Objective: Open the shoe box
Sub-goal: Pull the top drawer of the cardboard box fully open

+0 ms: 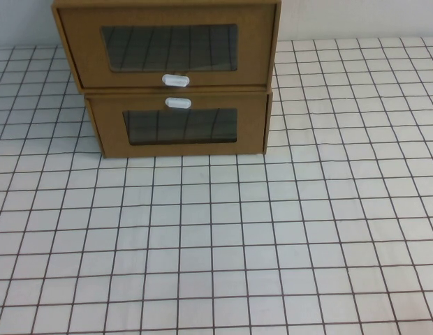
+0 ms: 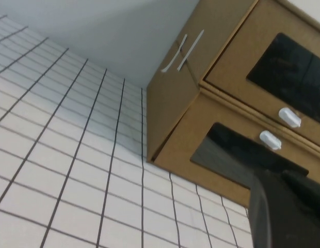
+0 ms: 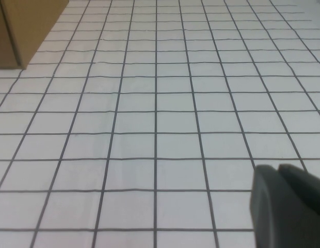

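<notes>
The bottom shoe box is sitting under the top shoe box at the far side of the table. Both are shut, each showing a white handle to the robot, easy to pull. The left gripper is hovering near them, maybe getting ready; I cannot tell if it is open. The right gripper is hanging over bare table, pinched shut and holding nothing.

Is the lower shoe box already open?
No, the lower shoe box sits flush and shut; the left gripper points toward it, the right gripper hangs over the table.
</notes>
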Motion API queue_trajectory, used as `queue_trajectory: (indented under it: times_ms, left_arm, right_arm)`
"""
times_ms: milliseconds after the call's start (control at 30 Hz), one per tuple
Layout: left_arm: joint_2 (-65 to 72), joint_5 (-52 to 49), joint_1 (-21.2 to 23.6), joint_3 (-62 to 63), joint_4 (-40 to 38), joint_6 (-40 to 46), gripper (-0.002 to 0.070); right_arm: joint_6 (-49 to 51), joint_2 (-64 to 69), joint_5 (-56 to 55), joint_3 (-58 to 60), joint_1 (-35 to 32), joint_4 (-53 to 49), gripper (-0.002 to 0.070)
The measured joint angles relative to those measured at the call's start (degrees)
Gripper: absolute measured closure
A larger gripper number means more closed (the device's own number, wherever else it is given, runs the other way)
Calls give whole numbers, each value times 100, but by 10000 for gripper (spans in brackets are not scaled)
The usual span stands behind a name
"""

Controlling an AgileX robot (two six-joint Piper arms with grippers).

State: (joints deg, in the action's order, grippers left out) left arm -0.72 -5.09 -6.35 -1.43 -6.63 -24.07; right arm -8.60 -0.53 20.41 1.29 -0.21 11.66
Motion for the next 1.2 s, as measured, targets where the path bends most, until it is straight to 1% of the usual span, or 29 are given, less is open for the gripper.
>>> queue_trajectory:
  times_ms: [67, 167, 300, 400, 567, 667, 833, 967, 1200]
  left_arm:
    - [11, -345, 0, 143, 0, -15, 679]
    - [350, -1051, 0, 708, 0, 47, 679]
    - [1122, -1839, 0, 1677, -111, 626, 679]
    - [1890, -2215, 0, 2425, -549, 1609, 679]
    - [3220, -2643, 0, 3700, -1791, 3707, 679]
    - [4065, -3003, 0, 4584, -2361, 4649, 679]
    - [5531, -3463, 0, 6099, -3055, 5724, 679]
    - [6651, -3753, 0, 7455, -3190, 6086, 679]
    - [8502, -4836, 0, 9900, -3350, 6162, 679]
  right_arm:
    - [0, 0, 0, 0, 0, 0, 689]
    - [0, 0, 0, 0, 0, 0, 689]
    - [0, 0, 0, 0, 0, 0, 690]
    - [0, 0, 0, 0, 0, 0, 690]
    - [0, 0, 0, 0, 0, 0, 689]
    - [0, 0, 0, 0, 0, 0, 689]
    - [0, 0, 0, 0, 0, 0, 690]
    - [0, 0, 0, 0, 0, 0, 689]
    - [0, 0, 0, 0, 0, 0, 689]
